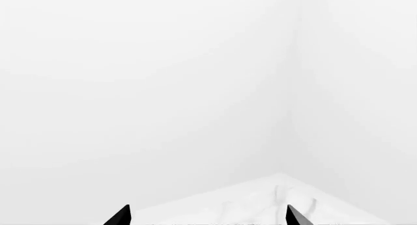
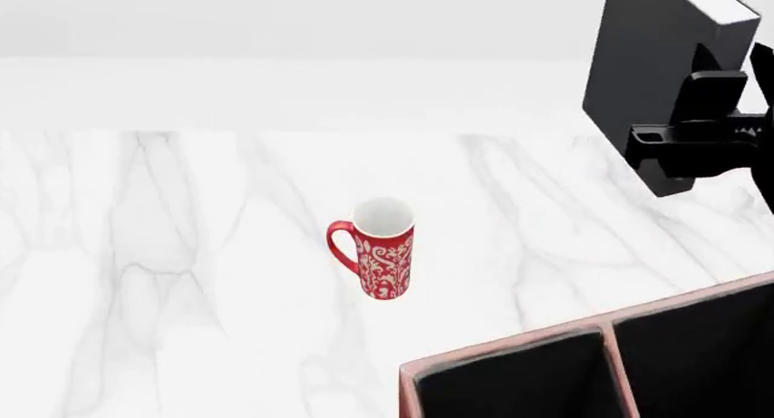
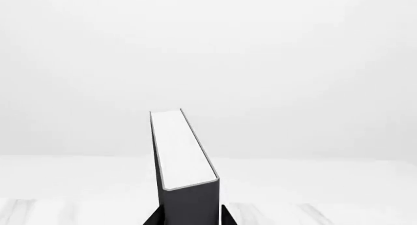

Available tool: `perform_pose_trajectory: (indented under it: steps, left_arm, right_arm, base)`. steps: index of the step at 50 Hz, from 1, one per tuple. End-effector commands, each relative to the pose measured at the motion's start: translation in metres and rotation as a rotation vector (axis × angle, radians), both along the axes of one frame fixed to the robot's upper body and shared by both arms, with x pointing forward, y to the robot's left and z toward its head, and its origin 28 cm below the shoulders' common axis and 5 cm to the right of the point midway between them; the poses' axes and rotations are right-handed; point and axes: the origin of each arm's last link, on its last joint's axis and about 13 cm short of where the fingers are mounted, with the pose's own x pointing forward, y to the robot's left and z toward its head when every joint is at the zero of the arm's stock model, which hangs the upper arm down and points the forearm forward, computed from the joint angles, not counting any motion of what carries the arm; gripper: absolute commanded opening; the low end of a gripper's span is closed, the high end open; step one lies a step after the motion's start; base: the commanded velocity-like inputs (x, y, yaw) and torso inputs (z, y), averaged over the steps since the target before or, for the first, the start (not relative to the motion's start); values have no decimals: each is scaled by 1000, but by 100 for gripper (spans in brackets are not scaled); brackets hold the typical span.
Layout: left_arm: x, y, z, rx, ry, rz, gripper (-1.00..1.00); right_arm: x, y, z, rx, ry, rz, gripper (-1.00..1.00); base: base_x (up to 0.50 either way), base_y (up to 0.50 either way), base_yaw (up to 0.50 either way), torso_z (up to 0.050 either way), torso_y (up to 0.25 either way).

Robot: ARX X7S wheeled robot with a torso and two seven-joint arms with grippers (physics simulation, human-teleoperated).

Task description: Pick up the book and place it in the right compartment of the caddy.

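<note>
White marble with grey veins covers the bench [image 2: 181, 255], and plain white walls close off the background behind it. From the head view, the right end effector [image 2: 708, 128] is raised well above the bench at the far right, its fingers [image 3: 156, 217] clamped on the book [image 2: 659, 69], one on each cover near the lower end. The book is clear of the bench, nearly upright and tilted a little, its upper end above the end effector. It is a thick matte-black hardcover with a white page block showing along its edges; in the right wrist view the book [image 3: 185, 181] rises straight out from between the fingers, page edge facing the camera. Below the end effector and nearer the robot sits the caddy [image 2: 604, 368], only partly in view: pale pinkish rim, black inside, and a divider separating two visible compartments. The book is not over either compartment's opening as far as the head view shows; it hangs beyond the caddy's far rim. Well off to the left of the end effector and lower, a red-and-white patterned mug [image 2: 381, 247] stands upright on the bench, handle to the left, apart from the caddy. The left end effector [image 1: 207, 216] shows only two dark fingertips, spread apart with nothing between them, facing a corner of the white walls.
</note>
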Motion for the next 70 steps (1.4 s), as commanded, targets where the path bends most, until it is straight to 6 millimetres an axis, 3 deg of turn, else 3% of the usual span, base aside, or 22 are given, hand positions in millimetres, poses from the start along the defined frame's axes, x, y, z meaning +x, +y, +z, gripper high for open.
perform_pose_trajectory:
  steps: [1, 27, 42, 70]
  left_arm:
    - [0, 1, -2, -5, 1, 2, 100]
    - [0, 2, -5, -11, 6, 2, 100]
    - [1, 1, -6, -13, 6, -1, 100]
    - [2, 1, -4, -14, 2, -6, 100]
  right_arm:
    - [-18, -27, 5, -1, -54, -162, -100]
    - [-46, -57, -7, 43, -43, -411, -100]
    - [-59, -68, -15, 57, -33, -471, -100]
    - [-64, -80, -28, 83, -7, -581, -100]
  base:
    - [0, 0, 0, 0, 0]
    - [0, 0, 0, 0, 2]
    - [0, 0, 0, 1, 1]
    - [0, 0, 0, 0, 1]
